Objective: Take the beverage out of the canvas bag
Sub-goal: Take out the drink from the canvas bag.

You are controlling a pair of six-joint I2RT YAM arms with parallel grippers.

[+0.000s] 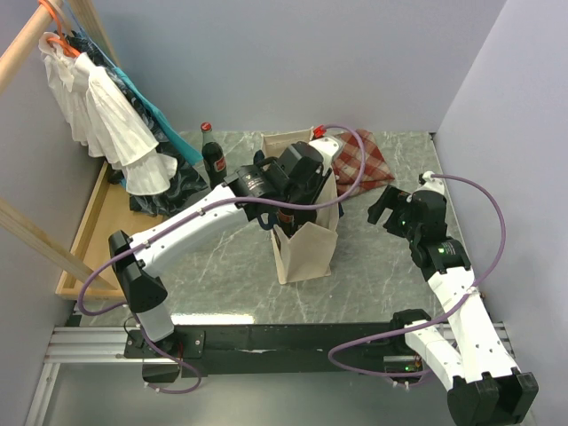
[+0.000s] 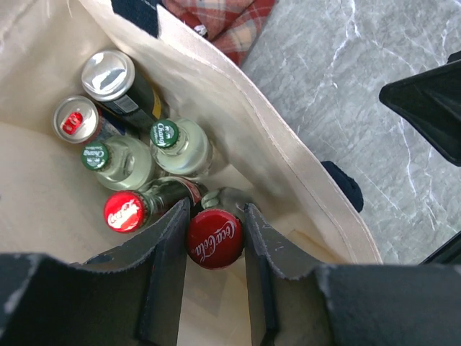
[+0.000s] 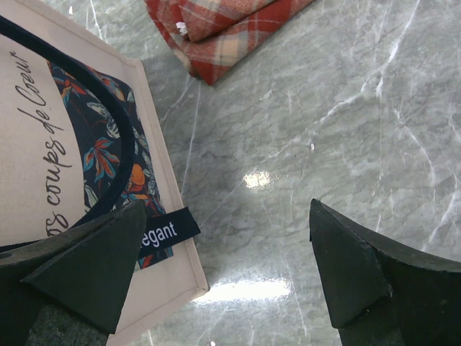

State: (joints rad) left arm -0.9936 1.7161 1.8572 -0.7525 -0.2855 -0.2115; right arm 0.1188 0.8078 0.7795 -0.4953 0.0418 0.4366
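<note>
The cream canvas bag (image 1: pixel 306 248) stands open mid-table, its inside wall (image 2: pixel 238 108) showing in the left wrist view. Inside it are several beverages: two red-capped cola bottles, two green-capped clear bottles (image 2: pixel 176 144) and two cans (image 2: pixel 108 76). My left gripper (image 2: pixel 215 215) reaches down into the bag's mouth and is shut on the neck of the beverage, a cola bottle (image 2: pixel 214 239), just under its red cap. My right gripper (image 3: pixel 227 216) hovers open beside the bag's printed broad side (image 3: pixel 43 144), over bare marble, holding nothing; from above it (image 1: pixel 388 209) sits right of the bag.
Another cola bottle (image 1: pixel 212 155) stands on the marble left of the bag. A folded red checked cloth (image 1: pixel 368 160) lies behind the bag on the right. At far left are a wooden tray (image 1: pixel 84 240) and hanging clothes (image 1: pixel 106 115). Walls close in at the back and right.
</note>
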